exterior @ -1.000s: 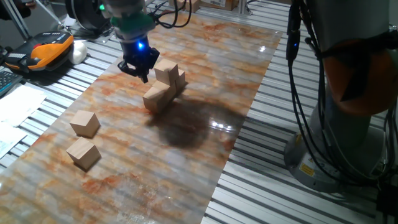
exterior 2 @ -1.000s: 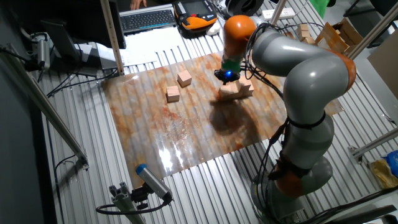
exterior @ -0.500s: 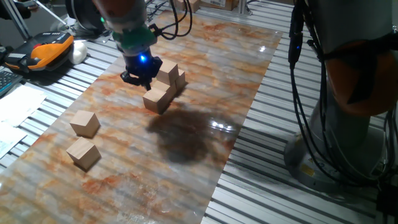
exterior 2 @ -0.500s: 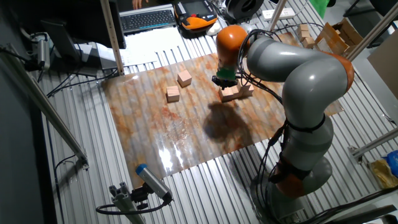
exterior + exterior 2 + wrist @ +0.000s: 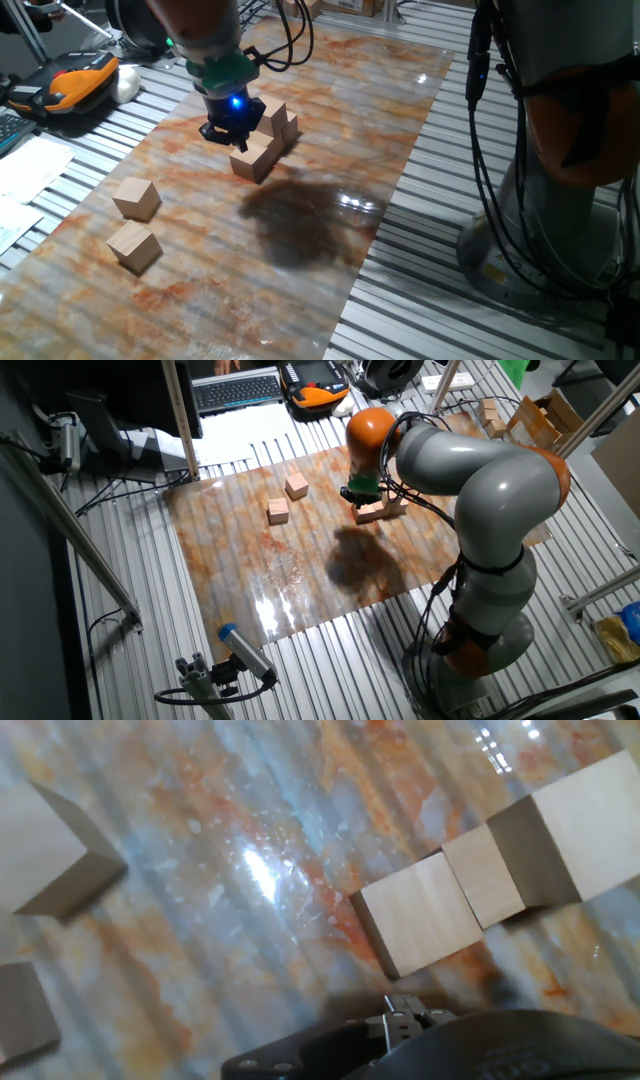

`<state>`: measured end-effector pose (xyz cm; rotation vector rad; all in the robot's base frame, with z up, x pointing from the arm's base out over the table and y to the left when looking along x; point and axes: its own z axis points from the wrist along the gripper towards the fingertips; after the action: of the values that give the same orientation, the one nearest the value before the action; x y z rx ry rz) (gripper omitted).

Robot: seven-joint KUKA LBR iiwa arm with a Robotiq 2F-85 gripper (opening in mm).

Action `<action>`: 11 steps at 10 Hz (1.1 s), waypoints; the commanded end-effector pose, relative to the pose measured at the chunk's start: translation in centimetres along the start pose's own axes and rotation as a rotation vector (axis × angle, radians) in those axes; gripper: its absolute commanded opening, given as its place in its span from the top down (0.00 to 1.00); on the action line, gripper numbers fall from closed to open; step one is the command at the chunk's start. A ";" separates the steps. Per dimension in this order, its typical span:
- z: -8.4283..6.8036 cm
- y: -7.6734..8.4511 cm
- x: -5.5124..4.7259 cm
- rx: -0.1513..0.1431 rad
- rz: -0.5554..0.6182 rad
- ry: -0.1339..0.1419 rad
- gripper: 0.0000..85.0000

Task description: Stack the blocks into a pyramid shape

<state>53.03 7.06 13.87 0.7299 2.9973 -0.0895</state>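
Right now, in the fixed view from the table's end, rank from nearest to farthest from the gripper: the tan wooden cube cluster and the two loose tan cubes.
1. Tan wooden cube cluster, directly beside the gripper.
2. Upper loose cube, toward the left.
3. Lower loose cube, front left.

In one fixed view the gripper (image 5: 232,133) covers part of the stacked blocks (image 5: 262,140), so their count there cannot be told, and its fingers are too dark to tell whether they are spread. In the other fixed view the arm (image 5: 440,455) hides part of the stack. In the hand view two loose blocks (image 5: 45,850) are cut off by the left edge.
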 end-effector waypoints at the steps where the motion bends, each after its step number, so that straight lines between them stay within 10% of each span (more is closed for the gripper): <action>1: 0.0 0.0 0.0 -0.040 -0.006 0.025 1.00; 5: 0.0 0.0 0.0 -0.079 -0.005 0.112 1.00; 11: 0.0 0.0 0.0 -0.020 -0.048 0.096 1.00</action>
<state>53.03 7.08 13.86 0.6669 3.0994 -0.0336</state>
